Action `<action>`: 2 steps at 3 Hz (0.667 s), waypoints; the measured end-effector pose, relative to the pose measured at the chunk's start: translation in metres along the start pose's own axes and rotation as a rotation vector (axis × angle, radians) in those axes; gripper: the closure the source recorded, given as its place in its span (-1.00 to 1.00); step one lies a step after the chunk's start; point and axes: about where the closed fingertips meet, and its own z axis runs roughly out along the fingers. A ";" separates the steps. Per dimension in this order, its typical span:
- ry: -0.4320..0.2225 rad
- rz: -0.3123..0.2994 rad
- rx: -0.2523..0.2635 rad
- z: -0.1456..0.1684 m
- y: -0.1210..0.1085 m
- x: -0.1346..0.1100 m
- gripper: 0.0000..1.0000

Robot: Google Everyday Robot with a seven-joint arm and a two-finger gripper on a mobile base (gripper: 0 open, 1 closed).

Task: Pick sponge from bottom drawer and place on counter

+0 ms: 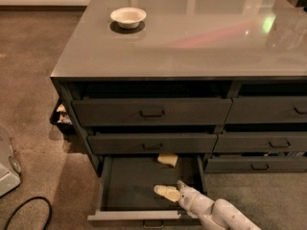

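The bottom drawer (129, 183) of the left column is pulled open. The small pale yellow sponge (167, 159) lies at the back of the drawer, just under the drawer above. My gripper (166, 192) reaches in from the lower right on its white arm and sits inside the drawer, near the front right. It is in front of the sponge and apart from it. The glossy grey counter (201, 42) spreads across the top of the cabinet.
A white round bowl (128, 17) stands on the counter at the back left. The other drawers (152, 111) are closed. A black cable (29, 210) and a pale object (5, 164) lie on the carpet at the left. A dark bin (60, 116) sits beside the cabinet.
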 end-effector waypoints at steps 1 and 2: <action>0.002 -0.111 0.042 0.008 -0.039 -0.021 -1.00; 0.035 -0.227 0.127 0.012 -0.085 -0.035 -1.00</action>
